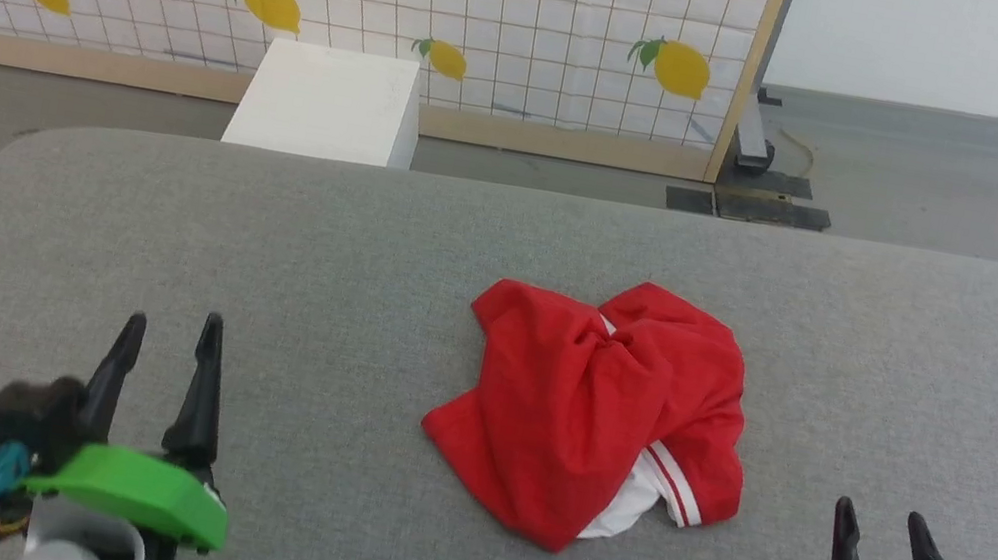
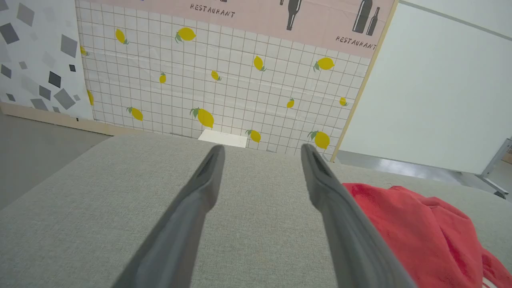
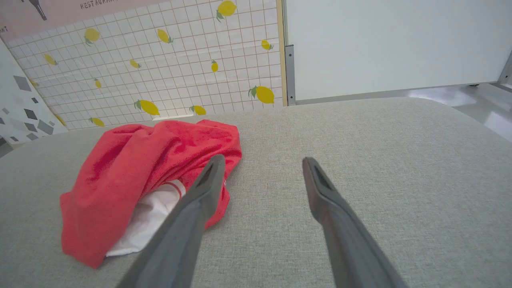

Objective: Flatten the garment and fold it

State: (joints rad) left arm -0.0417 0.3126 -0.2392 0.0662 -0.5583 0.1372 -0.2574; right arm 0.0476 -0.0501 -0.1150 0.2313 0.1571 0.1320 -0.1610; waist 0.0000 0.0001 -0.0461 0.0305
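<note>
Red garment [image 1: 579,405] bunched, striped trim [image 1: 673,484] near side

Head camera looks down from high on the bench [image 1: 169,194]. Wrist cameras sit low behind left pincer [image 2: 262,149] and right pincer [image 3: 262,160], facing the lemon wall [image 2: 224,80]; all share the shirt [image 1: 599,408], theirs at 4 and 9 o'clock.

White box [image 1: 326,101] before lemon-print screen [image 1: 504,7]

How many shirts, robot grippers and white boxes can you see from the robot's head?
red shirt: 1
grippers: 2, the left gripper and the right gripper, both open
white box: 1
Total: 4
</note>
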